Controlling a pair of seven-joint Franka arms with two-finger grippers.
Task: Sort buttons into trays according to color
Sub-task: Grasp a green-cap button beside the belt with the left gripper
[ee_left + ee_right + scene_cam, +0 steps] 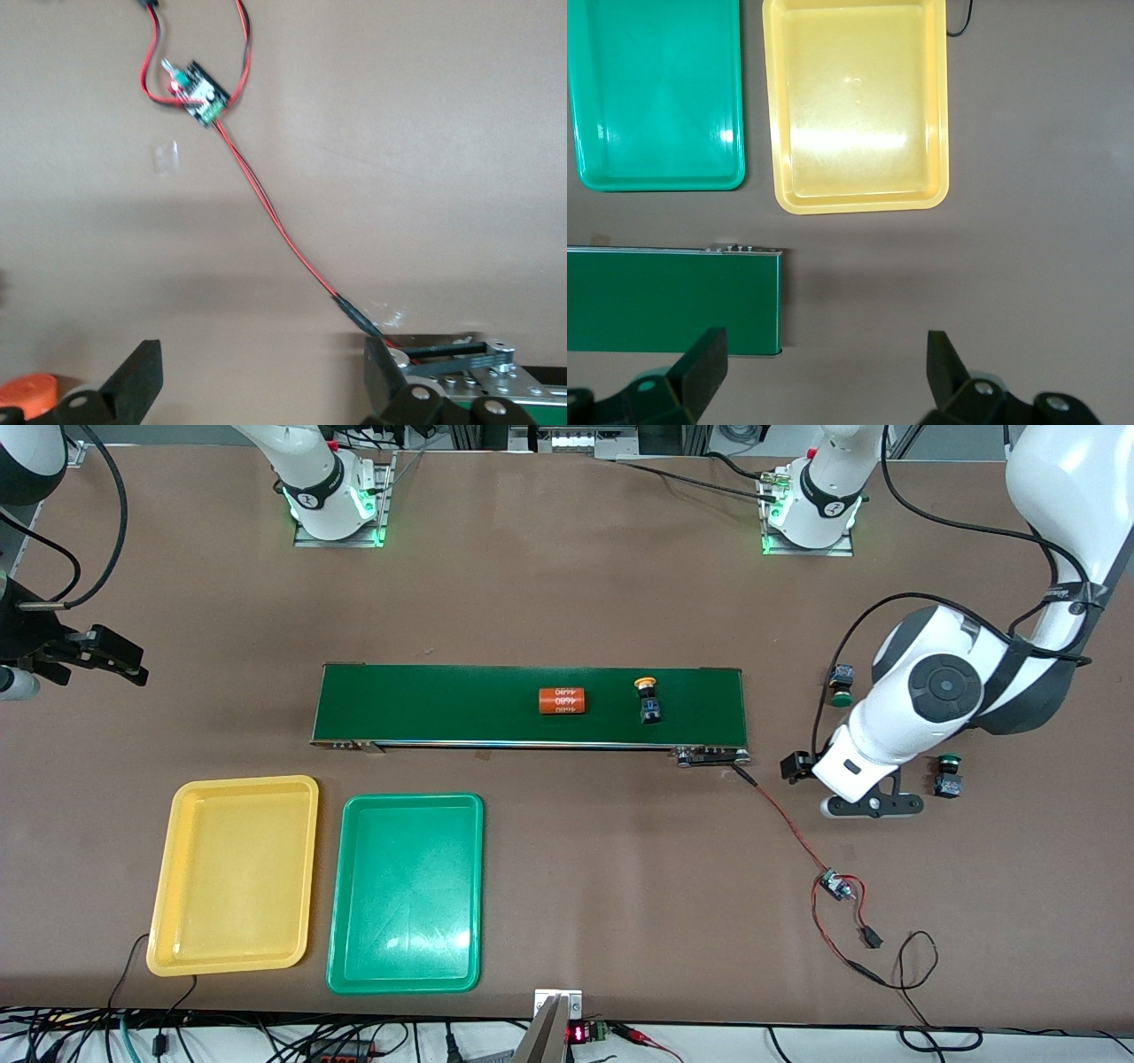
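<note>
the right gripper is hanging with its fingers spread wide over bare table, just off the end of the conveyor belt. the yellow tray and green tray are lying side by side near that belt, both holding nothing.

High front overview; wrist cameras downward, both sharing conveyor belt.

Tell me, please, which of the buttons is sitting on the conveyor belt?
The yellow-capped button, beside the orange cylinder; both green-capped buttons sit on the bare table.
</note>
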